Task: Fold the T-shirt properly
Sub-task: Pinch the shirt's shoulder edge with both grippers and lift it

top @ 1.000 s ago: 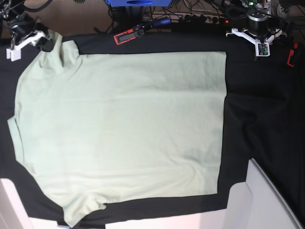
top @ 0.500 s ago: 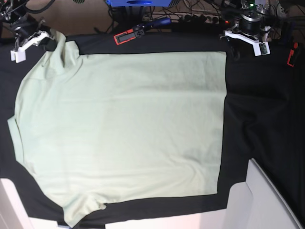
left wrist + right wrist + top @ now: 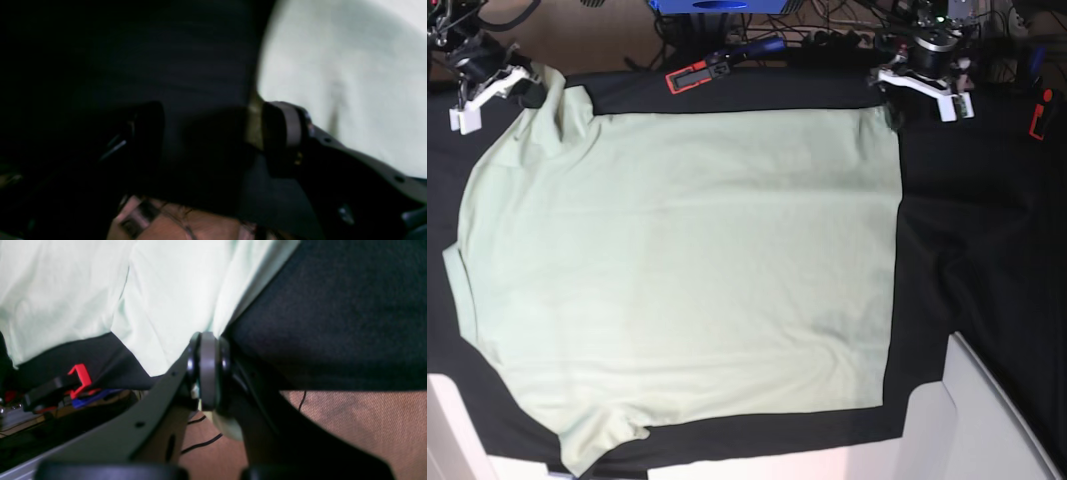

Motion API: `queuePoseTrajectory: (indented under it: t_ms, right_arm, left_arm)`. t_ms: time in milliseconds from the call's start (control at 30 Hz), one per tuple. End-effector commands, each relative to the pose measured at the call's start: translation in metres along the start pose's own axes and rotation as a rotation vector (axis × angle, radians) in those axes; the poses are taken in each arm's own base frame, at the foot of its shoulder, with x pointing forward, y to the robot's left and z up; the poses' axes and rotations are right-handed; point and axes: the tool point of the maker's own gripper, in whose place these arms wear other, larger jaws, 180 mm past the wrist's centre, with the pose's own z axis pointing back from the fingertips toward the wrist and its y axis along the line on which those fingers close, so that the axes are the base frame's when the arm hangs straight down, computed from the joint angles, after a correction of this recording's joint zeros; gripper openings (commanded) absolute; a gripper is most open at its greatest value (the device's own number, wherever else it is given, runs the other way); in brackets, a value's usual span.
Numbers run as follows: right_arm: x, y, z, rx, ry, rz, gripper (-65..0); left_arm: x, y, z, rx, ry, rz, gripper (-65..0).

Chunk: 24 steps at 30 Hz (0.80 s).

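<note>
That pale mint-green cotton T-shirt [image 3: 677,270] looks light and floppy; right gripper [image 3: 208,370] pinches its sleeve, left gripper [image 3: 213,133] spread near the hem corner, where I'd grab.

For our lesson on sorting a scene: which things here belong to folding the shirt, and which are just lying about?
Belong to the job:
T-shirt
right hand, pinching its sleeve
left hand, by its corner

Lying about:
black cloth underneath
red-and-black tool
cables

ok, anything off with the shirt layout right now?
Mostly flat on the black cloth. One oddity: the T-shirt has its far sleeve lifted and bunched where the right gripper pinches it, jaws shut. Otherwise nothing stands out.
</note>
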Motion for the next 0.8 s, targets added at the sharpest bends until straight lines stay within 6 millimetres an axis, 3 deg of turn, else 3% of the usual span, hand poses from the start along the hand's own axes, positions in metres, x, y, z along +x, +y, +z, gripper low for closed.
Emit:
queuePoseTrajectory:
  t_ms: [0,167,600,667,767]
  right_arm:
    - [-0.012,-0.010,0.000,-0.042,0.064,0.005,-64.7]
    - [-0.017,-0.017,-0.003,-0.043,0.085,-0.017,-64.7]
    - [-0.018,-0.016,-0.004,-0.040,0.088,-0.024,-64.7]
    - [-0.018,-0.016,-0.004,-0.040,0.087,-0.023,-64.7]
    - [-0.018,-0.015,-0.004,-0.039,0.087,-0.023,-64.7]
  left_arm:
    - [0.007,-0.004,-0.001,-0.017,-0.021,-0.004,-19.8]
    - [0.002,-0.024,-0.004,-0.066,-0.009,-0.005,-20.5]
    - [-0.009,-0.023,-0.005,-0.059,0.020,0.001,-21.2]
    - [-0.016,-0.021,-0.004,-0.052,0.037,0.004,-24.5]
    - [-0.026,-0.019,-0.008,-0.042,0.063,0.015,-36.8]
